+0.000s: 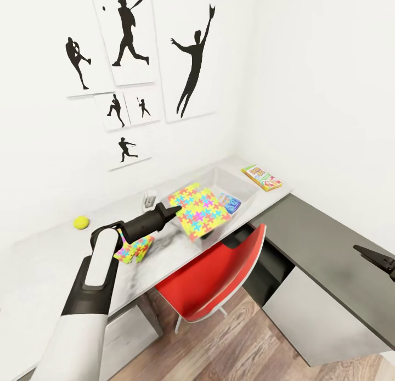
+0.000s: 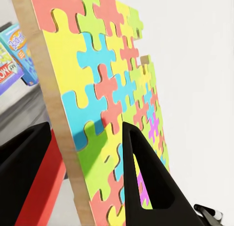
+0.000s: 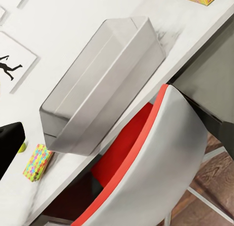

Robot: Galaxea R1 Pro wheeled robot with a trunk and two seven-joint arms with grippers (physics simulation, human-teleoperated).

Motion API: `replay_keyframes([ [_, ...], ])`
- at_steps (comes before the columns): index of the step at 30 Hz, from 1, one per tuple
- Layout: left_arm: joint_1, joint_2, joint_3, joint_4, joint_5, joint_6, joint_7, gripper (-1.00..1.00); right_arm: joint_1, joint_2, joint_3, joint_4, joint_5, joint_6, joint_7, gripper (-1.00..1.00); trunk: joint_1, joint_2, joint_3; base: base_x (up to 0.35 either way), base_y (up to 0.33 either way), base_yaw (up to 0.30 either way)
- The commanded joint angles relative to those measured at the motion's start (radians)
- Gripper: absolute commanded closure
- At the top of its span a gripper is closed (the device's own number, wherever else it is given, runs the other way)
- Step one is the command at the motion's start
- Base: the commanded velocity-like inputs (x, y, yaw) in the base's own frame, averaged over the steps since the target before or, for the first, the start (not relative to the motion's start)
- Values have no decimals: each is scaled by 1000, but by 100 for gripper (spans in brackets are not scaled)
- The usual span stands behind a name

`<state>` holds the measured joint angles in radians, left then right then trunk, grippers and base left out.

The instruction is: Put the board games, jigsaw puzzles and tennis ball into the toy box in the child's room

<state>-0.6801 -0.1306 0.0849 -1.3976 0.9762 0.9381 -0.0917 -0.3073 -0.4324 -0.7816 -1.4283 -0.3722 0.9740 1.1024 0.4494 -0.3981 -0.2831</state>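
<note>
A simulated child's room seen from the robot's head. A pale grey table (image 1: 44,260) runs across the middle of the frame, with black sports silhouettes on the white wall above it.

At centre, the left gripper (image 1: 174,209) pinches a jigsaw puzzle (image 1: 198,209), a bright sheet of yellow, pink, blue and green pieces, and holds it tilted over the near rim of the toy box (image 1: 249,190), a light grey bin. The tilt and position suggest the sheet is about to be lowered or dropped inside. In the left wrist view, the two black fingers (image 2: 146,187) sit on either side of the sheet's edge, one on the printed face and one behind the brown backing, so the jaws are closed down to the board's thickness.

A blue board game (image 1: 230,202) already lies inside the bin. A second jigsaw puzzle (image 1: 133,249) rests on the table at lower left, just below the arm. The tennis ball (image 1: 81,222) sits further left, near the wall. A yellow-green-red board game (image 1: 261,177) lies on the table right of the bin.

The right gripper (image 1: 376,258) hangs at the right edge, well apart from everything; whether its jaws are spread cannot be told. A red chair (image 1: 219,274) stands below the bin.
</note>
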Motion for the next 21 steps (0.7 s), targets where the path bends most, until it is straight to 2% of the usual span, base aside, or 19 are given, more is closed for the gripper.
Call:
replay_keyframes([
  [1, -1, -1, 3, -3, -10, 6, -10, 100, -1, 0, -1, 0, 1, 4, 4, -100, 1, -2, -2, 0, 0, 0],
  [21, -1, -1, 5, -23, -9, 7, -10, 100, -1, 0, -1, 0, 1, 4, 4, -100, 1, -2, -2, 0, 0, 0],
])
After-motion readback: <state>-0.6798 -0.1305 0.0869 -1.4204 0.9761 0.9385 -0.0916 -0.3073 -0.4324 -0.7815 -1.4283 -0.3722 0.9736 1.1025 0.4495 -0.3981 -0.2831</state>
